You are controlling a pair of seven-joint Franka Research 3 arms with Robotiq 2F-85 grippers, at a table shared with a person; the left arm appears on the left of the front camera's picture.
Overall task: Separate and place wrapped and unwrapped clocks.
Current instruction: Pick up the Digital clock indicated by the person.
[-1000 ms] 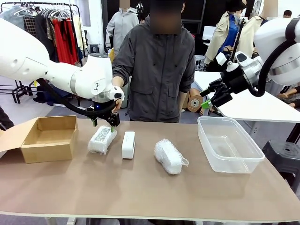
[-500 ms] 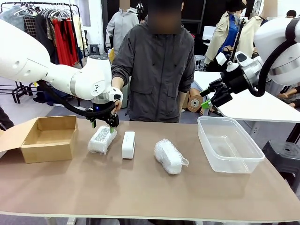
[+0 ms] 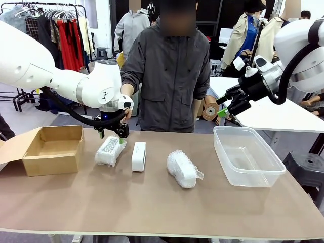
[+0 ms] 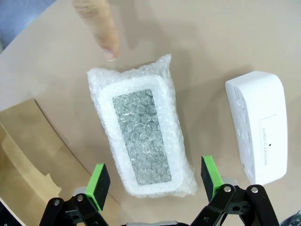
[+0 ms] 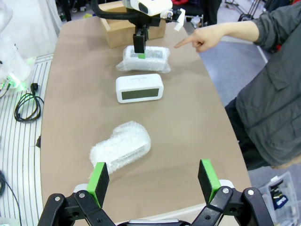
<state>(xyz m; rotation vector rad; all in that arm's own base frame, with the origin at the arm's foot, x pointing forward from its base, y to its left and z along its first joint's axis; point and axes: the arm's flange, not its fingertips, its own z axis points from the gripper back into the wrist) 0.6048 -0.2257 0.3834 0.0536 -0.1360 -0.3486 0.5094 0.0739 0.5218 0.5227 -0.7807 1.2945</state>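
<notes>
Your left claw (image 4: 155, 178) is spread wide, hanging over the bubble-wrapped clock (image 4: 141, 141) with a pad on each side and nothing gripped. The bare white clock (image 3: 138, 156) sits just beside it at 3 o'clock, and the other wrapped clock (image 3: 182, 168) is further out the same way. A person's finger (image 4: 101, 28) points in from 11 o'clock. Your right claw (image 5: 154, 179) is wide too, holding nothing, up off the worktop (image 3: 152, 207).
</notes>
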